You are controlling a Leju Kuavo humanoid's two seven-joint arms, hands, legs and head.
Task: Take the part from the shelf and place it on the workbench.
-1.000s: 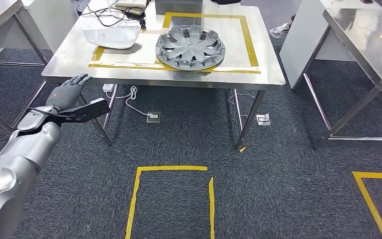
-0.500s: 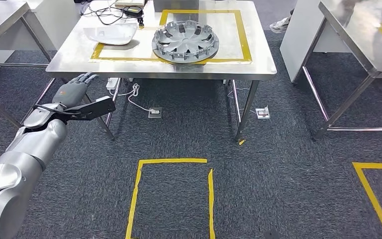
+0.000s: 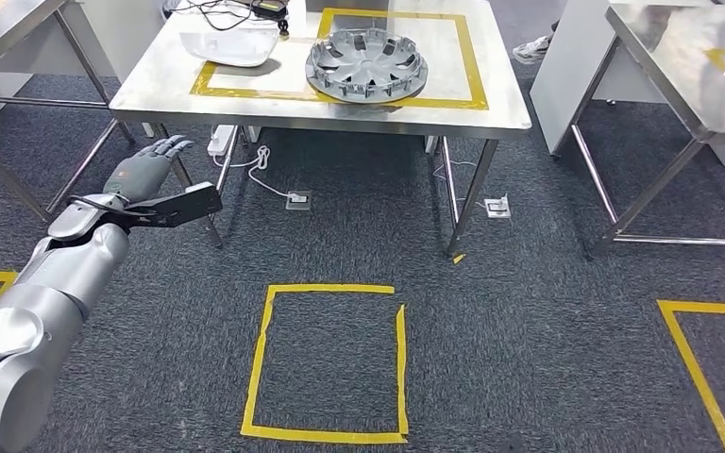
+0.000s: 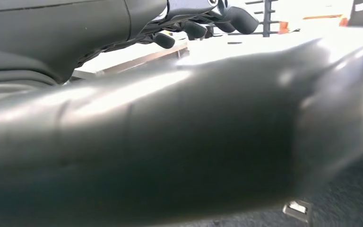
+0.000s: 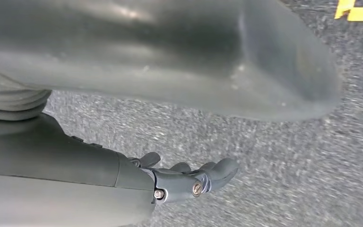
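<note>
- Already on the bench (image 3: 151,90), the part (image 3: 366,65) is a grey round wheel cover and it lies flat, inside a rectangle of yellow tape (image 3: 478,71).
- It sits on the right half of this rectangle, and its near edge reaches the front strip of the tape.
- Beside it, to the left and apart from it, lies a white curved piece (image 3: 229,45), across the left edge of the tape.
- Behind the white piece, black cables (image 3: 217,9) lie at the far edge of the bench.
- Under the bench, a white power strip (image 3: 219,142) with a white cord lies on the dark grey carpet (image 3: 547,321).
- The left robot hand (image 3: 143,170) is held out in front of the bench, higher than its top, fingers spread and straight, holding nothing; it is well apart from the part.
- The right robot hand (image 5: 189,179) hangs over the carpet, its fingers lightly bent and apart, with nothing in them.
- On the floor nearer to the robot, a square of yellow tape (image 3: 326,363) is marked.
- More metal tables stand at the left (image 3: 0,28) and at the right (image 3: 689,66).
</note>
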